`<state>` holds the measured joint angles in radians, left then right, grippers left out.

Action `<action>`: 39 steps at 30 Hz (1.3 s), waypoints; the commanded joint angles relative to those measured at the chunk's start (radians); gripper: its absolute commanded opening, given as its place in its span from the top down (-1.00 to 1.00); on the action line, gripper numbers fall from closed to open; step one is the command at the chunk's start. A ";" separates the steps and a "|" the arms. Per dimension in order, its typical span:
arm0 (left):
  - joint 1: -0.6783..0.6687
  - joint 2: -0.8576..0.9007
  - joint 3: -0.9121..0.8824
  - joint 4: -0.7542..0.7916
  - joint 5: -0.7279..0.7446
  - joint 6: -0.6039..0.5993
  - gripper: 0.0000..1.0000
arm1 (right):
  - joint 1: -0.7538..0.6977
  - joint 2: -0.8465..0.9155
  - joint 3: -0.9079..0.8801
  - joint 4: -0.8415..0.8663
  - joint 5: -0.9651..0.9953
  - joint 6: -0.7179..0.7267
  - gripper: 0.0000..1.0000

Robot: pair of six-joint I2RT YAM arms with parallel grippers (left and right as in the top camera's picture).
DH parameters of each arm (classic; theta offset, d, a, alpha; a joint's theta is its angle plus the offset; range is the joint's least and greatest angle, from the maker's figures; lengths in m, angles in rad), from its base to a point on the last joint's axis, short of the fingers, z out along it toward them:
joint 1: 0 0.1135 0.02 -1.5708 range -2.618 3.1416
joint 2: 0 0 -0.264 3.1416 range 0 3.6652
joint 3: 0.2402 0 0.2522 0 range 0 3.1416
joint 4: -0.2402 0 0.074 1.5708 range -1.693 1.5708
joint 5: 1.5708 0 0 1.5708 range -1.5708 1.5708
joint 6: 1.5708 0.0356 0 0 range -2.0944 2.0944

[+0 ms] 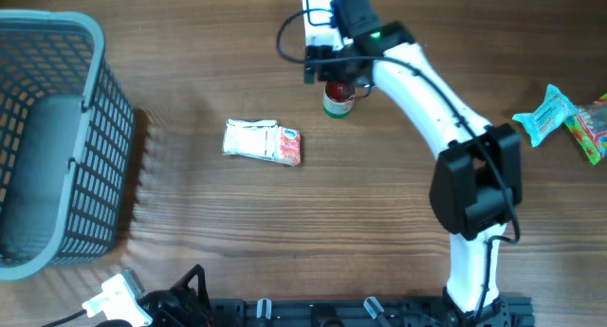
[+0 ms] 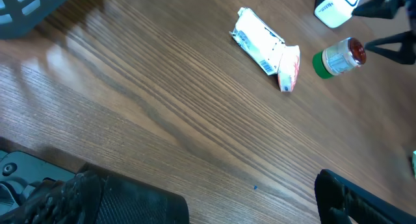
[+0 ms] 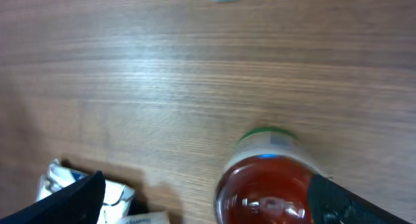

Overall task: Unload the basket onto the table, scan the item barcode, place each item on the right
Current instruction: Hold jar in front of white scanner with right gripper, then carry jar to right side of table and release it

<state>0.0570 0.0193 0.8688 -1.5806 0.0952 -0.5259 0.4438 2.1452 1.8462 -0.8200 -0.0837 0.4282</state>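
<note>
small red jar (image 1: 339,99) with green cap and pale label, below the right hand (image 1: 337,78), spread wide.

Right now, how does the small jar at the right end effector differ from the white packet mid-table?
The jar is round, coloured green and red; the packet is flat, crumpled and mostly white with a red-orange end. The jar sits below the open fingers of the right end effector; the packet lies alone, out in the open. Both rest on the wooden table, and neither looks gripped.
</note>
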 commanded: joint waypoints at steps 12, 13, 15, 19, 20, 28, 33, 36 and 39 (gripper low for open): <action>-0.005 -0.003 -0.004 -0.010 0.008 -0.006 -1.00 | 0.002 0.091 0.007 0.004 0.129 -0.009 -1.00; -0.005 -0.003 -0.004 -0.010 0.008 -0.006 -1.00 | 0.002 0.091 0.007 -0.005 0.129 -0.009 -1.00; -0.005 -0.003 -0.004 -0.010 0.008 -0.006 -1.00 | 0.002 0.092 0.007 -0.021 0.129 -0.008 -1.00; -0.005 -0.003 -0.004 -0.010 0.008 -0.006 -1.00 | 0.002 0.092 0.006 -0.023 0.129 -0.011 -0.99; -0.005 -0.003 -0.004 -0.010 0.008 -0.006 -1.00 | 0.002 0.092 0.006 -0.018 0.133 -0.018 -0.98; -0.005 -0.003 -0.004 -0.010 0.008 -0.006 -1.00 | 0.017 0.172 0.003 -0.018 0.114 -0.040 -1.00; -0.005 -0.003 -0.004 -0.010 0.008 -0.006 -1.00 | 0.015 0.172 0.003 -0.015 0.182 -0.039 -0.65; -0.005 -0.003 -0.004 -0.010 0.008 -0.006 -1.00 | 0.014 0.172 0.007 -0.016 0.182 -0.033 -0.43; -0.005 -0.003 -0.004 -0.010 0.008 -0.006 -1.00 | 0.014 0.156 0.026 -0.038 0.202 -0.035 -0.43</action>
<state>0.0570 0.0193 0.8688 -1.5806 0.0948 -0.5259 0.4576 2.3058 1.8484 -0.8364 0.0689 0.3954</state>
